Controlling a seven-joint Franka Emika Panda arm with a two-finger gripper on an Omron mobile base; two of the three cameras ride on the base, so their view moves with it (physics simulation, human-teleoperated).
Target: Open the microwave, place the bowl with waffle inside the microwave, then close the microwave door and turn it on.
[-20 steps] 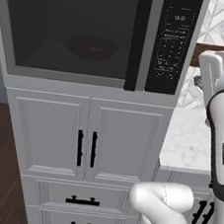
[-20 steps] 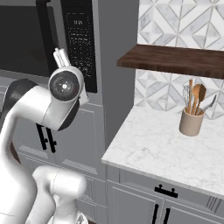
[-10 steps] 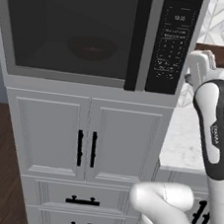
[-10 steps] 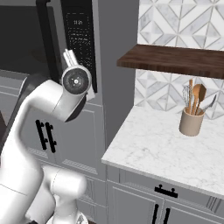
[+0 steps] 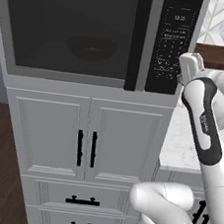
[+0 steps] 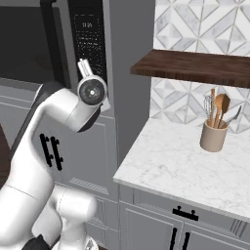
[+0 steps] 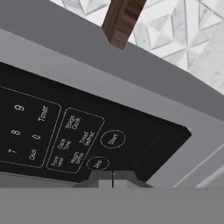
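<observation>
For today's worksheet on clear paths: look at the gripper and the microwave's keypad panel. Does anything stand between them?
Nothing visible does. The shut gripper sits right up at the lower end of the keypad panel of the microwave, close to the round buttons in the hand view. The microwave door is closed, with the bowl dimly visible behind its glass.

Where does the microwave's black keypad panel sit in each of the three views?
Left base view: keypad panel upper centre-right, right of the closed microwave door.
Right base view: upper left, above the arm's wrist.
Hand view: fills the lower left, tilted.
Shared landmark: the dark wooden shelf.
</observation>
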